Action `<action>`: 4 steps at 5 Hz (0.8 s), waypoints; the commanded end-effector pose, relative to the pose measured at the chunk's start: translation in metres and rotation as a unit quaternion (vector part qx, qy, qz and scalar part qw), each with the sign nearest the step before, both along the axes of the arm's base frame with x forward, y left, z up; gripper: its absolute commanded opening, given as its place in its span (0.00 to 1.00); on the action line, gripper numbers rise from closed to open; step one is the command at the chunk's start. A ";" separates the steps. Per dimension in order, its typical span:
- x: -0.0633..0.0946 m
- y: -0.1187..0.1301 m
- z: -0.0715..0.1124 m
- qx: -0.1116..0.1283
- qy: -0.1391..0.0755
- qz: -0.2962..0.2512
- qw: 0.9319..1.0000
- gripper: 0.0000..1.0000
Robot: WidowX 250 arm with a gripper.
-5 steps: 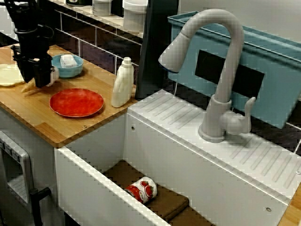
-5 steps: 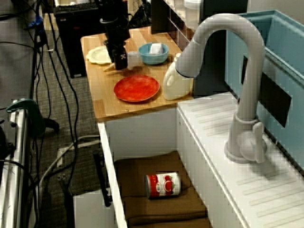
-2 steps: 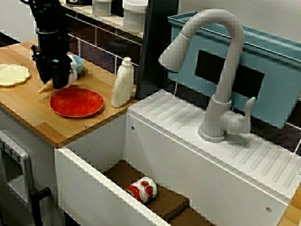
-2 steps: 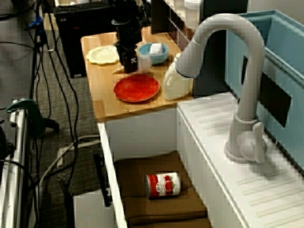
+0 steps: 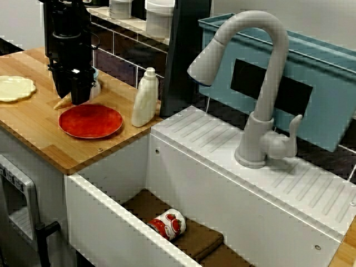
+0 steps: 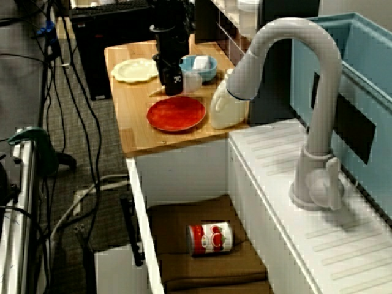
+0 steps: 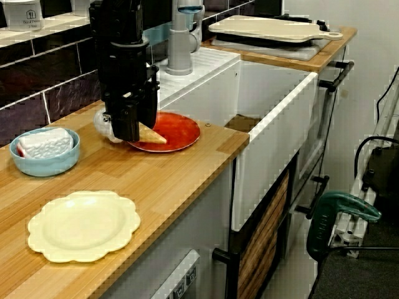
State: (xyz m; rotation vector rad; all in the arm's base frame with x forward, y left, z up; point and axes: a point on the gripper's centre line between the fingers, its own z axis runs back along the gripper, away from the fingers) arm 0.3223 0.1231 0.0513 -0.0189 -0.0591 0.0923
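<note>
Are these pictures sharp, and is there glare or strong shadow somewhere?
View from the side: fairly sharp, even light, jagged stair-steps along the sink edges; the black gripper shows little detail. View from above: slightly softer, no glare on the red plate. Low view: sharp, pale reflections on the dark wall tiles.

Wooden counter (image 7: 187, 180), glossy red plate (image 5: 90, 120), brown cloth (image 6: 208, 266)

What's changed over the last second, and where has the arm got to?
The gripper moved from beside the yellow plate to the back edge of the red plate. A tan wedge and a pale object travelled with it. Both plates, the blue bowl, the bottle and the can stayed put.
</note>
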 end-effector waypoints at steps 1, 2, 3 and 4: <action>-0.004 -0.017 0.032 0.010 -0.041 -0.025 0.999 0.00; -0.006 -0.030 0.029 0.013 -0.038 -0.032 0.999 0.00; -0.008 -0.040 0.025 0.019 -0.038 -0.039 0.998 0.00; -0.009 -0.046 0.019 0.025 -0.035 -0.039 0.998 0.00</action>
